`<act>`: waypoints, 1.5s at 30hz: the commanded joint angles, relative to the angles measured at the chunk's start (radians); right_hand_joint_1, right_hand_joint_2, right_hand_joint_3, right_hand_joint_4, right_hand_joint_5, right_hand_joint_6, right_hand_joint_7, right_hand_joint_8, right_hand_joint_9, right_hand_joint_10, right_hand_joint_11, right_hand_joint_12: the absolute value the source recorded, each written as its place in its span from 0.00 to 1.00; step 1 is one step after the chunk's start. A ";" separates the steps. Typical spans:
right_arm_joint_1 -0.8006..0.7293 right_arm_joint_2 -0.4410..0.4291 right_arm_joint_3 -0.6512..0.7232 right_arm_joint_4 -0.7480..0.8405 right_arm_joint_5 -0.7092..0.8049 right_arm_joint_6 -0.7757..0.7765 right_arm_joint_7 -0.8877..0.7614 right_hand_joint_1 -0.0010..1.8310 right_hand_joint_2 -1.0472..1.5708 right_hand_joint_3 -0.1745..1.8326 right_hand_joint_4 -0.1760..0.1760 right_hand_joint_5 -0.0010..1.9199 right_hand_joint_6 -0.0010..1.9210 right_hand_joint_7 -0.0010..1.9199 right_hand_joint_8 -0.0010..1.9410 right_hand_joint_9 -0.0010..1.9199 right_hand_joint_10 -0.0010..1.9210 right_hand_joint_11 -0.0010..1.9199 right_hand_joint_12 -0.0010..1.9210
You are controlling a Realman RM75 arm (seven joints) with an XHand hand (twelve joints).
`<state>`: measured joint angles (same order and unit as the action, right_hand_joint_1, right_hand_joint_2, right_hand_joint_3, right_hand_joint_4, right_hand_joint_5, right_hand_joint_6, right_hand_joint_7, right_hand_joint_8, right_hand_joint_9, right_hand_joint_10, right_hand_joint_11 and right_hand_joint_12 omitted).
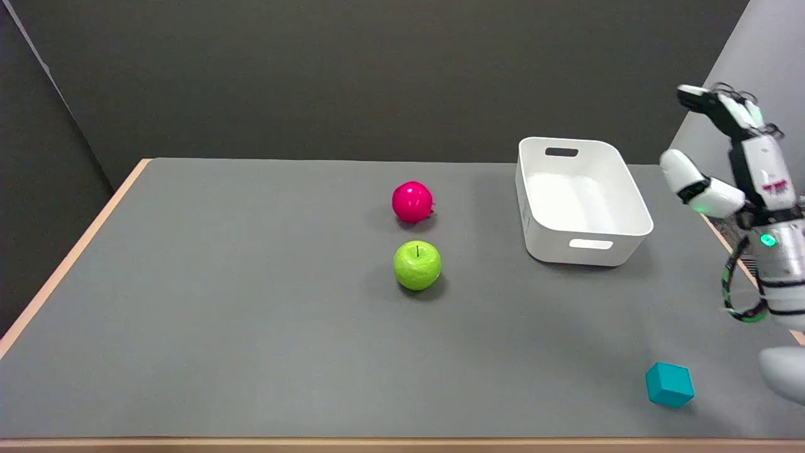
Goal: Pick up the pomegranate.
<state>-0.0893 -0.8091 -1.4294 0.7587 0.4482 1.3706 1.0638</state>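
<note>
We start at the left of the head view, where the desk carries nothing that concerns us. Near the middle we find the pomegranate, a round magenta fruit that rests on the grey surface, toward the far side. Just in front of it, closer to the camera and a little apart, sits the green apple. The two do not touch.

Further to the right stands the white bin, and it has nothing inside as far as we see. At the near right lies a small teal cube.

At the right edge we see the right hand, raised in the air above the desk edge. Its fingers are spread apart and it holds nothing.

The relation that matters for us is this: the pomegranate lies well to the left of the hand and lower, and the bin stands between them. We judge that the hand must travel left over or around the bin and then go down. The fruit is almost round, so no long axis dictates the grasp, but the apple close by leaves less room on the near side.
</note>
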 commanded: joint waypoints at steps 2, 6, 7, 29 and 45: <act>0.302 -0.011 -0.226 0.305 -0.280 -0.340 -0.170 0.17 0.64 0.57 0.69 0.14 0.28 0.19 0.23 0.13 0.39 0.02 0.58; 0.456 -0.031 -0.392 0.307 -0.417 -0.465 -0.161 0.17 0.64 0.57 0.70 0.14 0.28 0.20 0.23 0.14 0.40 0.02 0.58; 0.473 -0.034 -0.408 0.308 -0.441 -0.484 -0.159 0.17 0.64 0.57 0.70 0.14 0.28 0.20 0.24 0.14 0.40 0.02 0.58; 0.752 -0.211 -0.678 0.154 -1.012 -0.775 0.301 0.16 0.64 0.52 0.74 0.14 0.26 0.19 0.20 0.12 0.37 0.01 0.60; 0.898 -0.329 -0.717 -0.090 -1.069 -0.830 0.298 0.19 0.64 0.52 0.75 0.13 0.25 0.18 0.18 0.11 0.34 0.01 0.59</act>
<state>0.6386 -1.0239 -2.0531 0.8750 -0.4886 0.6509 1.2906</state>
